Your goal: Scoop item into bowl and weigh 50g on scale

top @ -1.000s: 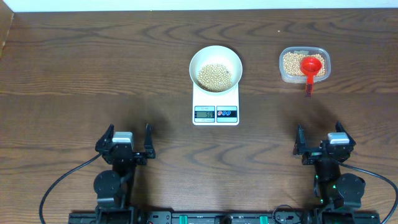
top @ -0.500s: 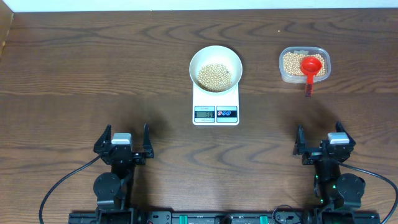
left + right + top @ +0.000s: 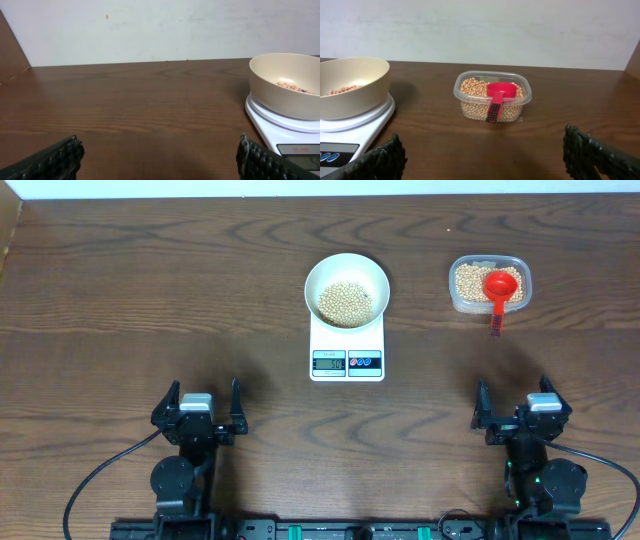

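Dark bench (image 3: 120, 290) holds the scale (image 3: 347, 345) at its middle, with the bowl (image 3: 312, 280) of beans (image 3: 345, 302) on it. Left fingers (image 3: 55, 160) and right fingers (image 3: 600, 152) are wide open and empty at the near edge. Scooping seems done, so the next move is probably to check the display (image 3: 329, 361).

The left arm (image 3: 178, 476) and right arm (image 3: 548, 480) are finished in matte black. A silver-grey block (image 3: 197, 402) is mounted behind the left gripper (image 3: 207, 388), and likewise behind the right gripper (image 3: 512, 388). The pads (image 3: 52, 161) are finely ribbed. Black cables (image 3: 82, 488) are attached near the bases.
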